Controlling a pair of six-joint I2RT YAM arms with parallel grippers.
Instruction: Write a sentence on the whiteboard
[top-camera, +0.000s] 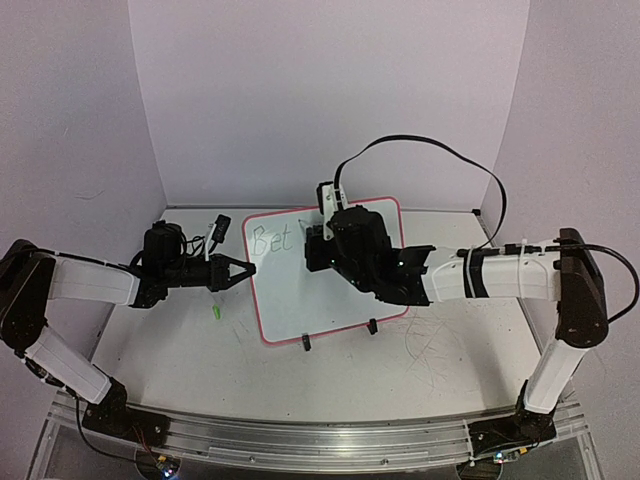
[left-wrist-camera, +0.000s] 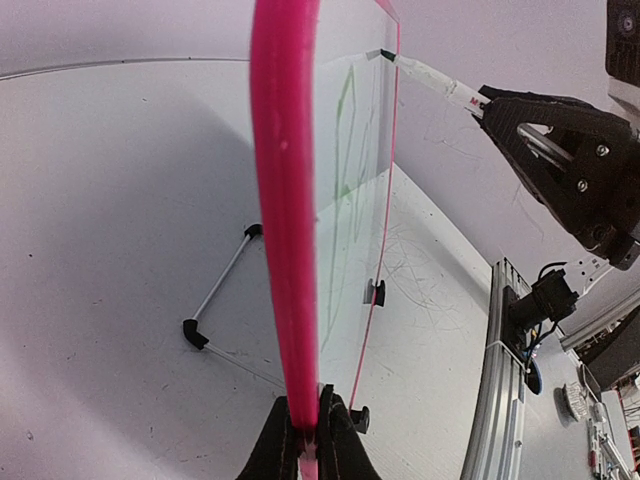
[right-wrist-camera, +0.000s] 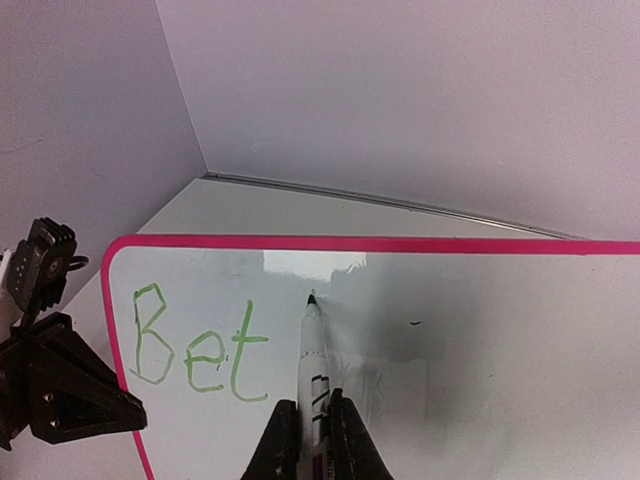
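The whiteboard (top-camera: 300, 290) with its pink-red rim stands tilted on black feet at the table's middle. My left gripper (left-wrist-camera: 310, 425) is shut on the board's left rim (left-wrist-camera: 285, 220), and shows from above as the left gripper (top-camera: 245, 268) at the board's left edge. In my right gripper (right-wrist-camera: 313, 430), shut, is a white marker (right-wrist-camera: 312, 355) whose tip (right-wrist-camera: 311, 298) is at the board's surface, right of the last letter. The sentence (right-wrist-camera: 195, 345) reads "Bet" in green at the board's upper left (top-camera: 270, 240). From above, the right gripper (top-camera: 325, 240) covers the board's upper middle.
A small green marker cap (top-camera: 214, 312) lies on the table left of the board. The wire stand (left-wrist-camera: 215, 300) props the board from behind. A black cable (top-camera: 440, 150) arcs over the right arm. Purple walls close in at the back and both sides.
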